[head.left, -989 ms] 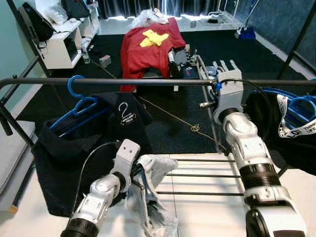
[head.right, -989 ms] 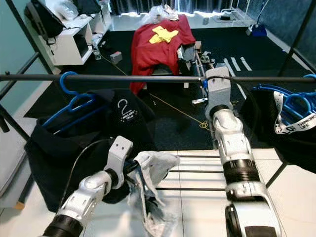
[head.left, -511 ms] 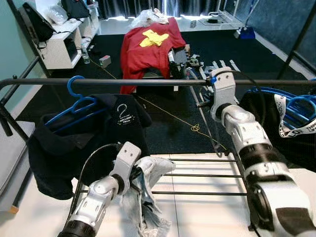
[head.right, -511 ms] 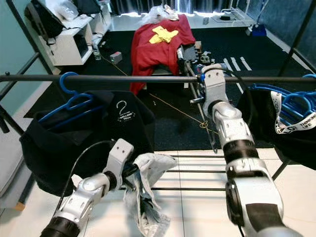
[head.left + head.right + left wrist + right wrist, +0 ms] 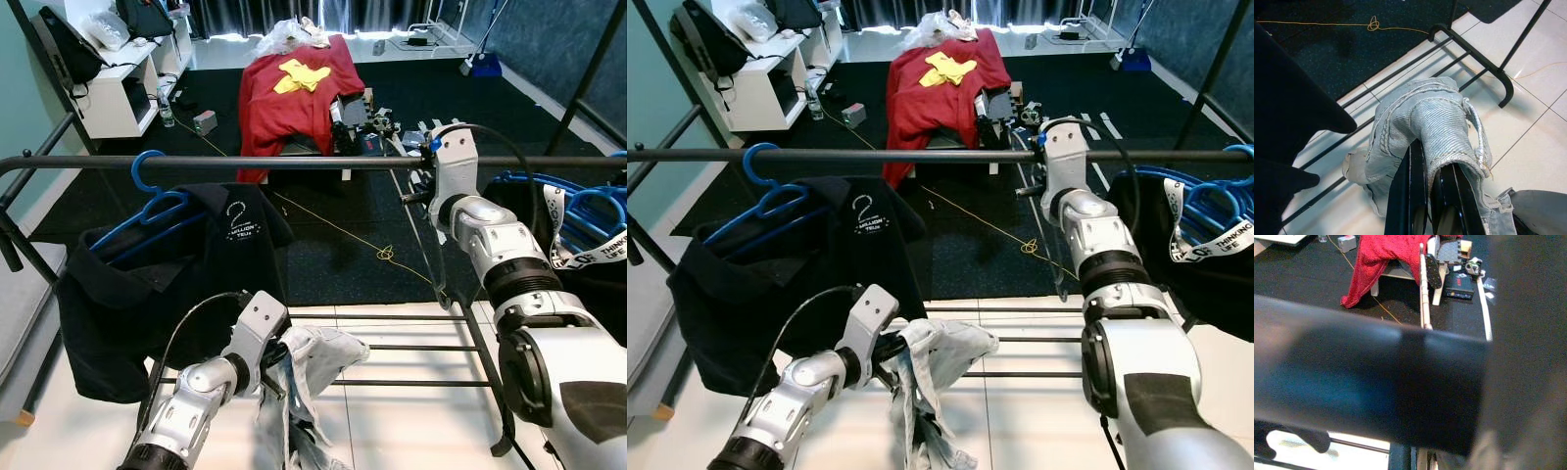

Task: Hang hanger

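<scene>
A black rail (image 5: 245, 163) crosses the view at chest height. On its left end hangs a blue hanger (image 5: 149, 186) carrying a black garment (image 5: 147, 284). More blue hangers (image 5: 588, 206) with dark clothes hang at the right end. My right gripper (image 5: 449, 147) is raised against the rail, just left of those hangers; the rail (image 5: 1366, 387) lies blurred right across the right wrist view. Low in front, my left gripper (image 5: 1432, 188) is shut on a pale grey garment (image 5: 313, 362), which droops over its black fingers (image 5: 1413, 196) above the tiled floor.
Black floor bars of the rack (image 5: 392, 348) run below the arms. Beyond lie dark carpet with a yellow cord (image 5: 387, 253), a red cloth draped over furniture (image 5: 294, 93) and a white shelf unit (image 5: 113, 93). A slanted rack post (image 5: 29, 245) stands at left.
My right arm has shifted along the rail and turned at the wrist. The black garment on the left hanger has swung. My left gripper has moved slightly right with the grey garment.
</scene>
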Tool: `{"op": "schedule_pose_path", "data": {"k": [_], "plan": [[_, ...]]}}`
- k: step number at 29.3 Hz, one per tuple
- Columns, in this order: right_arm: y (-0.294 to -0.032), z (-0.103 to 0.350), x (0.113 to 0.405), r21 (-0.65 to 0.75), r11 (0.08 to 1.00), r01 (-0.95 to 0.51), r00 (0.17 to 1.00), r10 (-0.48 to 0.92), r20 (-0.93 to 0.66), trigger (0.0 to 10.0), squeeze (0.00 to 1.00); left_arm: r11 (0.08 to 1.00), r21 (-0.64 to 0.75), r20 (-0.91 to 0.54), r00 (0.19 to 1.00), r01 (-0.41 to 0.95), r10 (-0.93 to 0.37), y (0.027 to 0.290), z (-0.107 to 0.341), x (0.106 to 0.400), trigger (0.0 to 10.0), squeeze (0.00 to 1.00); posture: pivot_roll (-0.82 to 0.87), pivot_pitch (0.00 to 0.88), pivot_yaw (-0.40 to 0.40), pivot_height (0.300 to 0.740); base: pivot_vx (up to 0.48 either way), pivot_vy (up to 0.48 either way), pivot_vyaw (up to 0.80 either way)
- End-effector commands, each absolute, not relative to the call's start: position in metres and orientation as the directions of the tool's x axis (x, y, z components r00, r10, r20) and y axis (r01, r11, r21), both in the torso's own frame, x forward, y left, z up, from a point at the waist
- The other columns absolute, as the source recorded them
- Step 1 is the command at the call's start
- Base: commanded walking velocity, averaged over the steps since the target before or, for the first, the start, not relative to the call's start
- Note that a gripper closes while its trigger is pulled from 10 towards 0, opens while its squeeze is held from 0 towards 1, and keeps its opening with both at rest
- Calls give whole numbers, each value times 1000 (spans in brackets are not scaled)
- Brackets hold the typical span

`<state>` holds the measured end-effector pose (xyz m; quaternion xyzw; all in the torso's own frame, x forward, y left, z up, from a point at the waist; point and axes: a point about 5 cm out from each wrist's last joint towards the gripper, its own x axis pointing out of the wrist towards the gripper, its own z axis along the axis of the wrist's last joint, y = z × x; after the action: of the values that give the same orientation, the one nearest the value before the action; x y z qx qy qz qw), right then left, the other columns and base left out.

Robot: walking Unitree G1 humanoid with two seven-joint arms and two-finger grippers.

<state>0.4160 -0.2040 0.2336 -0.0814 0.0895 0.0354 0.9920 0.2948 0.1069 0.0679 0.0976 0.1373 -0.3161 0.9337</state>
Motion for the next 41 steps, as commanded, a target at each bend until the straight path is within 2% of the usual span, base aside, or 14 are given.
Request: {"op": "schedule_pose_path", "data": {"k": [1,2,3,4,7,8,9,10,18,26,35,36,41], "plan": [[-207,244,418,-144,987,-67,988,46,-145,10000,0,770,139,-297,768,623,-567,111,75,296,10000,0,17,61,48,740,0,0,0],[-208,244,418,-141,988,-61,989,41,-141,10000,239,769,141,-297,768,623,-568,111,75,296,10000,0,16,57,48,740,0,0,0],[-209,245,418,-141,988,-57,990,37,-138,10000,976,768,143,-299,767,625,-568,111,74,296,10000,0,16,56,50,740,0,0,0],[-209,246,419,-144,988,-53,990,34,-134,10000,1000,767,145,-300,766,626,-568,111,74,296,10000,0,15,54,50,740,0,0,0],[-210,247,419,-155,987,-46,991,26,-129,10000,976,765,146,-301,765,627,-569,110,74,296,10000,0,14,53,50,740,0,0,0],[-210,248,419,-170,985,-41,992,20,-124,10000,82,764,147,-301,764,628,-570,110,74,296,10000,0,11,51,51,740,0,0,0],[-210,248,419,-180,983,-38,993,16,-120,10000,82,763,148,-301,764,629,-571,110,74,296,10000,0,10,51,50,740,0,0,0],[-211,249,419,-186,982,-35,993,14,-116,10000,0,763,148,-302,763,630,-571,110,74,296,10000,0,8,48,50,740,0,0,0],[-207,252,418,-231,972,-32,996,11,-90,10000,0,758,167,-310,763,631,-567,113,71,296,10000,0,-6,4,55,740,0,0,0],[-206,245,403,-293,956,-11,998,-10,-69,10000,0,747,190,-325,759,637,-564,113,70,300,10000,0,-36,0,77,740,0,0,0],[-206,233,382,-341,939,-46,993,6,-117,10000,0,731,207,-333,749,651,-573,111,69,300,10000,0,-40,0,79,740,0,0,0],[-200,229,370,-356,930,-88,989,38,-146,10000,0,729,210,-338,748,652,-571,114,67,297,10000,0,-38,0,74,740,0,0,0],[-192,227,359,-358,926,-121,984,64,-166,10000,0,730,211,-342,749,650,-568,116,65,295,10000,0,-37,0,72,740,0,0,0]]}}
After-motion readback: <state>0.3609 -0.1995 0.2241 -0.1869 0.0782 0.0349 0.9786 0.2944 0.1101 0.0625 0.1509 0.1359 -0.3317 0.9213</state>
